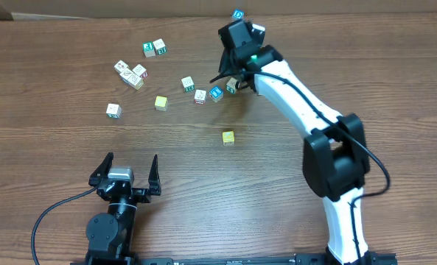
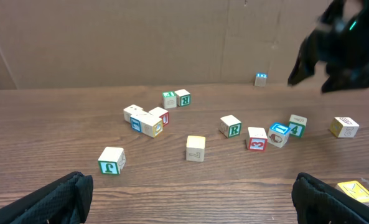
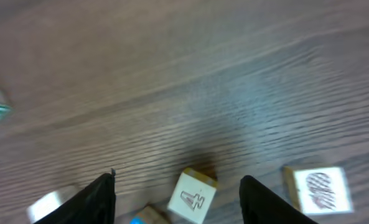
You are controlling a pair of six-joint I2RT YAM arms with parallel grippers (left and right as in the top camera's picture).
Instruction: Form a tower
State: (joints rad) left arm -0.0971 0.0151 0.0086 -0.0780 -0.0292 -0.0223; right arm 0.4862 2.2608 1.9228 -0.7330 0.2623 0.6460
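1. Upper right of the overhead frame, the right gripper (image 1: 228, 76) hovers with fingers spread; the cube marked 4 (image 3: 192, 198) sits between them, untouched.
2. No tower stands yet; loose cubes (image 1: 161, 103) lie scattered at upper middle.
3. The left gripper (image 1: 130, 160), also open, waits well apart at lower left.

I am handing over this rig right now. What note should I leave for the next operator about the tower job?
Left gripper: open, empty, near its base, away from all cubes.
Right gripper: open, low over the cube marked 4, which lies between its fingers, not gripped.
Cubes: all loose on the table, single or side by side; one yellow cube sits apart from the rest.
Done: nothing is stacked.
Left: all the picking and stacking.
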